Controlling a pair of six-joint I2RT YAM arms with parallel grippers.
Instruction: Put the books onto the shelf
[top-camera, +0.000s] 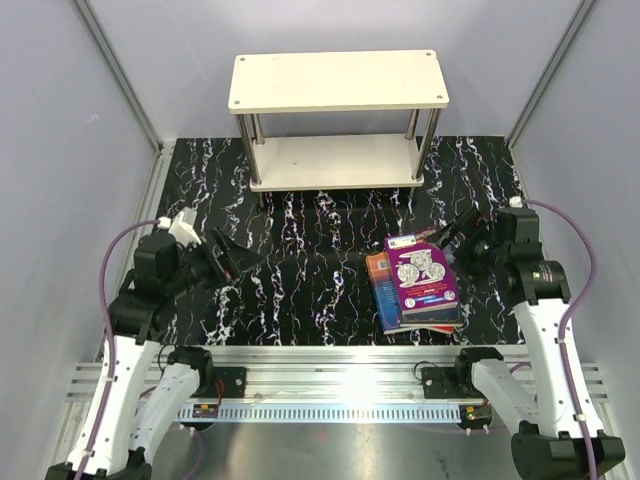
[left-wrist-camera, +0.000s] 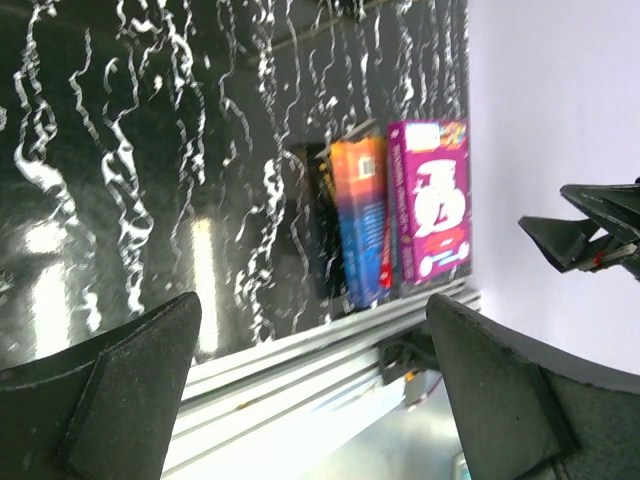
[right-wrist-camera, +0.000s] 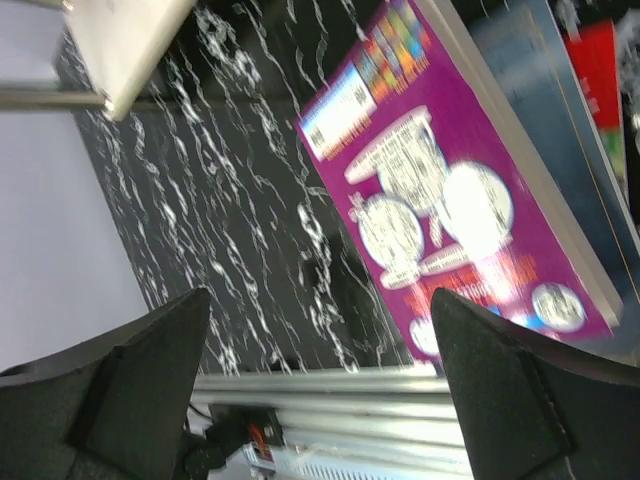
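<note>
So the biggest thing here is the table (top-camera: 300, 295), black with white marble veins. From the overhead cam, the shelf (top-camera: 338, 80) stands at its 12 o'clock edge: two cream boards on silver posts, upright, right up against the back wall. A silver rail (top-camera: 330, 385) runs along the 6 o'clock edge, and both arms are bolted there.

The left arm (top-camera: 130, 340) leans in from 8 o'clock and the right arm (top-camera: 545, 330) from 4 o'clock.

The books (top-camera: 420, 285) are on the table in one flat, slightly messy stack at roughly 4 o'clock, close to the rail and well apart from the shelf. The purple book (top-camera: 424, 272) with the silver circles is on top. An orange-and-blue cover (top-camera: 378, 272) pokes out at the stack's 9 o'clock side, and a bit of red (top-camera: 432, 325) shows at its 6 o'clock edge.

The left fingers (left-wrist-camera: 130, 390) are spread wide with nothing between them, over the table at about 9 o'clock, well away from the stack. The right fingers (right-wrist-camera: 500, 390) are spread wide too, holding nothing, just off the stack's 1 o'clock corner. Can't tell if they touch it.
</note>
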